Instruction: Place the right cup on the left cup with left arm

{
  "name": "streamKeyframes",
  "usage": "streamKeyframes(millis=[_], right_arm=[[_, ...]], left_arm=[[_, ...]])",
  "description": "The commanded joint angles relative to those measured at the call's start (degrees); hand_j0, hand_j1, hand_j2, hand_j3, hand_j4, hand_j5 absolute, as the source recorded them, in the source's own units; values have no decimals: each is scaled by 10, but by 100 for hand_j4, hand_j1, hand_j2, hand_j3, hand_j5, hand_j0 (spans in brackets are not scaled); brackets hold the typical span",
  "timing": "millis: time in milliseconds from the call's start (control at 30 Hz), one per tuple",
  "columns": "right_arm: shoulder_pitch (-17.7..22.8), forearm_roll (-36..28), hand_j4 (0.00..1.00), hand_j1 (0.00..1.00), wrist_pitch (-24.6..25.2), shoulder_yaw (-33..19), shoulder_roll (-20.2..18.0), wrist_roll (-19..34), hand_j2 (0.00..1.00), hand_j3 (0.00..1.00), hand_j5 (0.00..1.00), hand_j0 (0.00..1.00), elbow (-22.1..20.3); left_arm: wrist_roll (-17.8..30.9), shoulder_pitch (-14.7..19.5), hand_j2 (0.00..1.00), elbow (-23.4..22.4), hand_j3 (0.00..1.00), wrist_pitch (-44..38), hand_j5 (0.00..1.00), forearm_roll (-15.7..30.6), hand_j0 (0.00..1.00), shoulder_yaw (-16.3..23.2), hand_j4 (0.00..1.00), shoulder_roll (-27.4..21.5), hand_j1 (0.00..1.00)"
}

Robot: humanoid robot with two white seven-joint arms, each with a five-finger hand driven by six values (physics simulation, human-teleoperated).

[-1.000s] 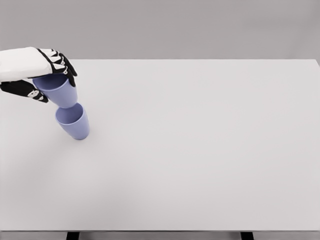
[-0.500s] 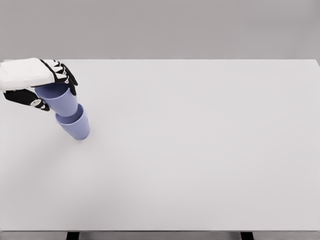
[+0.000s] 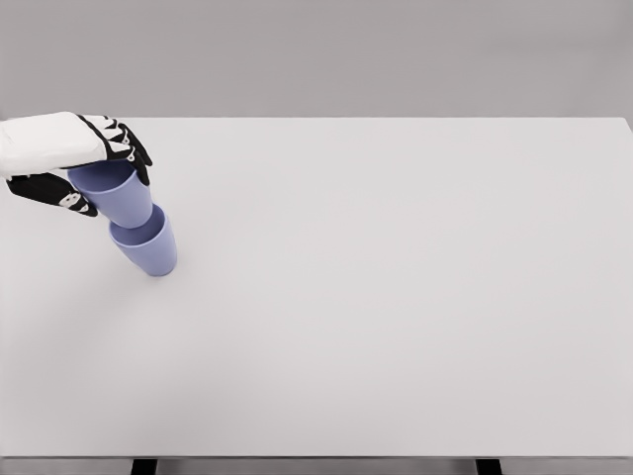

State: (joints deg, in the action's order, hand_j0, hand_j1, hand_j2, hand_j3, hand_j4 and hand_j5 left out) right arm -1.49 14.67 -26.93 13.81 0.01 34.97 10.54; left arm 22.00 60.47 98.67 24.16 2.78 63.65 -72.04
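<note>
left hand [image 3: 69, 153] clamped on upper cup [image 3: 117, 195] | base nested in lower cup [image 3: 148, 247] | table [image 3: 396, 297]

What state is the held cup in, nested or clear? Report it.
Nested: the held cup, gripped by the left hand, has its base inside the rim of the lower cup on the table.
</note>
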Motion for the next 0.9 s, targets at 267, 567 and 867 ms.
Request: streamKeyframes(millis=[267,567,867], right_arm=[[0,1,100,100,-1,0,0,0,100,100,100,100,0],[0,1,100,100,-1,0,0,0,100,100,100,100,0],[0,1,100,100,-1,0,0,0,100,100,100,100,0]], left_arm=[[-1,-4,54,5,54,-2,54,3,54,-1,54,-2,54],[0,-4,79,6,79,-9,79,3,79,-1,79,-4,79],[-1,-5,100,7,100,-8,100,2,100,-3,100,-6,100]])
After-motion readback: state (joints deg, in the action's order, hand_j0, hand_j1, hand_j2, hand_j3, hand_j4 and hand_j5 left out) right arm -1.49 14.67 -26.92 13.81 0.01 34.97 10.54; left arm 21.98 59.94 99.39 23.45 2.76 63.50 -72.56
